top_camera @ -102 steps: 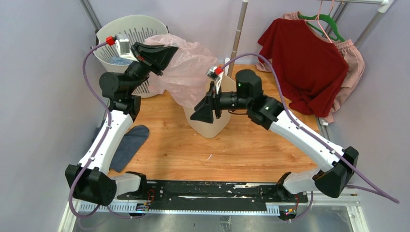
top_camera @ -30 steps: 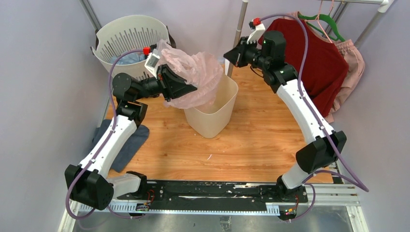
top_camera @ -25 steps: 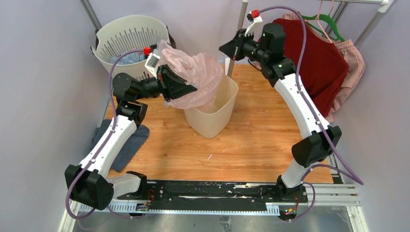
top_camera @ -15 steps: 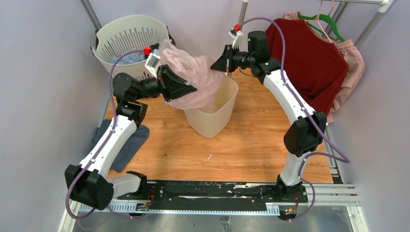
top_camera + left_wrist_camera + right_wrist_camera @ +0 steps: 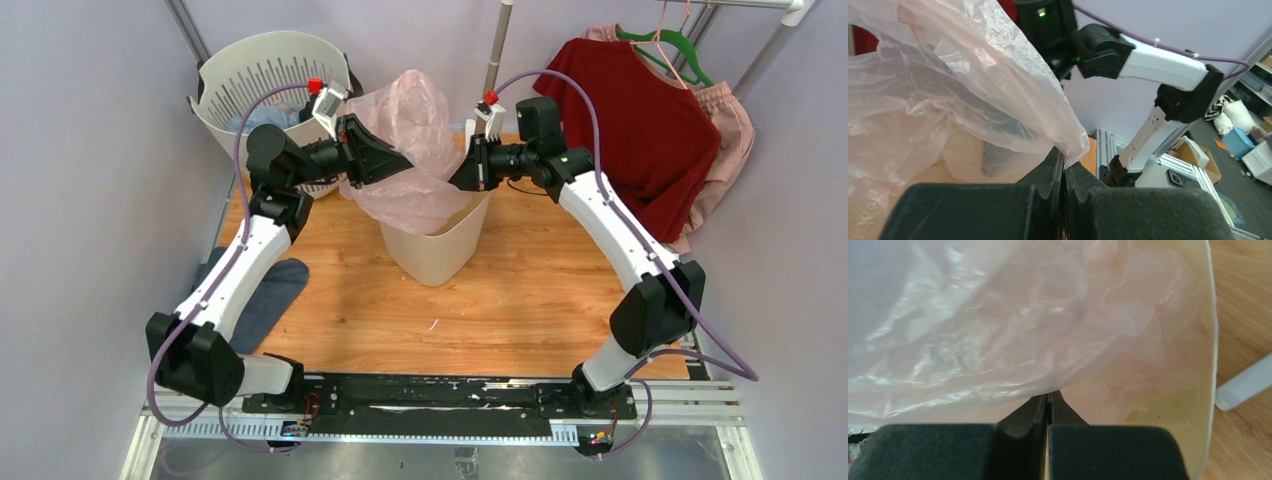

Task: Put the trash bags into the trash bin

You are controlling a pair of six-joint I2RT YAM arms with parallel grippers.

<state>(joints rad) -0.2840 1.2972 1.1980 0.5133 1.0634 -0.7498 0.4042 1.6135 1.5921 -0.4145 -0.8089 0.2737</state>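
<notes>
change: the right gripper (image 5: 462,178) has swung down from beside the back pole to the far right rim of the trash bin (image 5: 440,250) and closed; the left gripper (image 5: 395,165) has come down and shifted toward the bin.
left gripper state: jaws narrow, pinching a fold of the trash bag (image 5: 410,150) at its tips, clear in the left wrist view.
right gripper state: jaws pressed together at the bag's lower edge, apparently nipping the film.
bag position: stretched between both grippers, its lower part sagging into the bin's mouth, its upper part ballooning above the rim.
meaning: judged as a two-handed hold, good for spreading and lowering the bag; it is not yet seated inside.
bag material: thin, translucent pale-pink film, crinkled, glossy in the creases, limp and shapeless.
bin material: smooth cream-beige plastic, solid walls, rounded-rectangular rim, tapering downward.
surface: wood-grain table (image 5: 520,300), bin standing upright on it.
</notes>
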